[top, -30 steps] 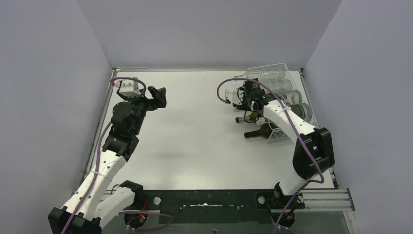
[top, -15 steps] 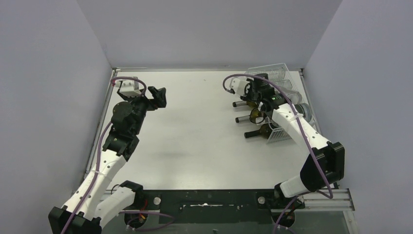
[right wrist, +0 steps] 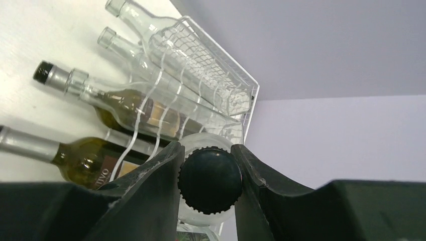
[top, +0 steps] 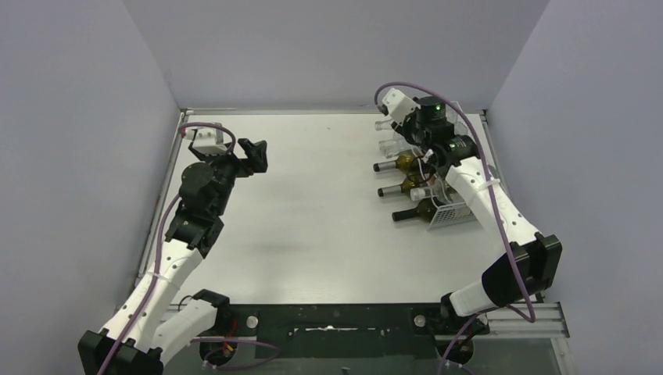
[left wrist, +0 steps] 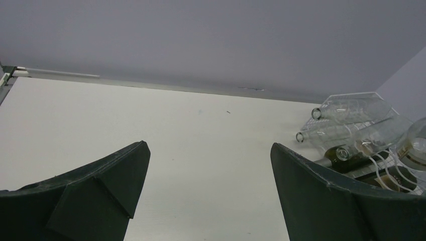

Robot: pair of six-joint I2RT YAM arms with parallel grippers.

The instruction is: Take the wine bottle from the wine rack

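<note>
Your right gripper [right wrist: 207,159] has its jaws clamped on the black cap of one wine bottle [right wrist: 211,182]. The right wrist view looks at that cap end-on, with the clear shoulder of the bottle ringing it. The bottle is at the wine rack [top: 452,212], in the far right corner of the worktop [top: 313,203]. You cannot tell from these views whether its body is resting on the bars or is clear of them.

In the right wrist view you can count five other bottles lying in the rack, all with necks pointing out over the open worktop. Three are clear glass bottles [right wrist: 198,60], and two are foil-necked bottles [right wrist: 30,143] with darker bodies. In the overhead view three dark necks [top: 388,191] stick out side by side toward the left, with two clear necks beyond them.

Your left gripper [left wrist: 208,148] has its jaws wide apart and nothing between them. It hangs above the far left part of the worktop, well apart from the rack and facing it.
</note>
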